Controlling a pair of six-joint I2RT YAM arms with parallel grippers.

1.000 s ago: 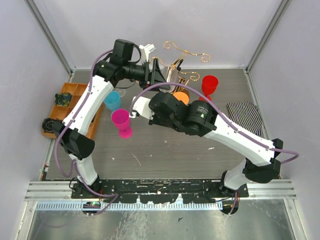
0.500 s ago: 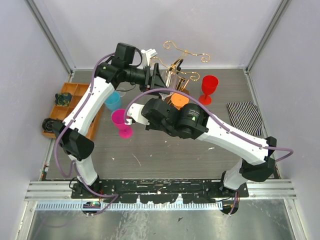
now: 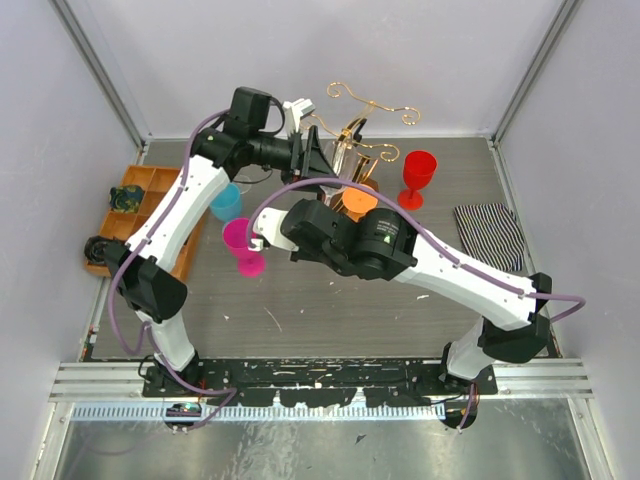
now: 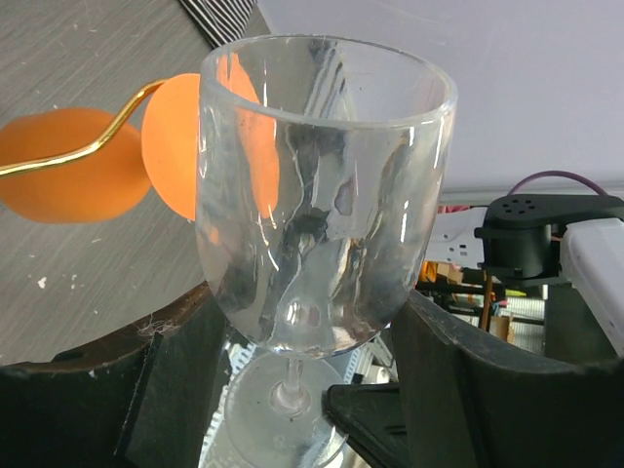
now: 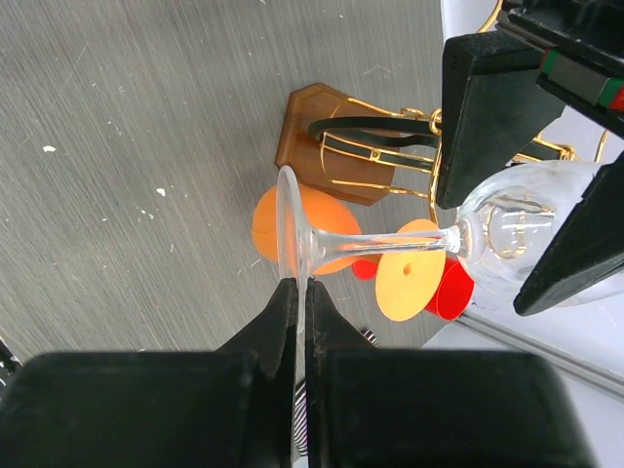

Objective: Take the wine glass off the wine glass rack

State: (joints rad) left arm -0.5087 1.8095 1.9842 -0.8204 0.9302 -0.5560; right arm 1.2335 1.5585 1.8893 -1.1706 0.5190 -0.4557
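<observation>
The clear wine glass [image 5: 390,242] lies sideways in the air beside the gold wire rack [image 3: 375,103], whose brown base [image 5: 312,136] shows in the right wrist view. My left gripper [image 4: 312,331] is shut on the glass bowl [image 4: 322,195], one finger on each side. It sits at the rack's left in the top view [image 3: 312,155]. My right gripper [image 5: 295,288] is shut on the rim of the glass foot [image 5: 290,229]. In the top view its fingers are hidden under its own wrist.
An orange glass [image 3: 358,198] hangs or stands by the rack, and a red glass [image 3: 418,175] stands to its right. Pink [image 3: 242,243] and blue [image 3: 224,200] glasses stand at the left near a wooden tray [image 3: 150,190]. A striped cloth [image 3: 490,230] lies at the right.
My right arm has barely moved. The left arm has shifted only slightly.
</observation>
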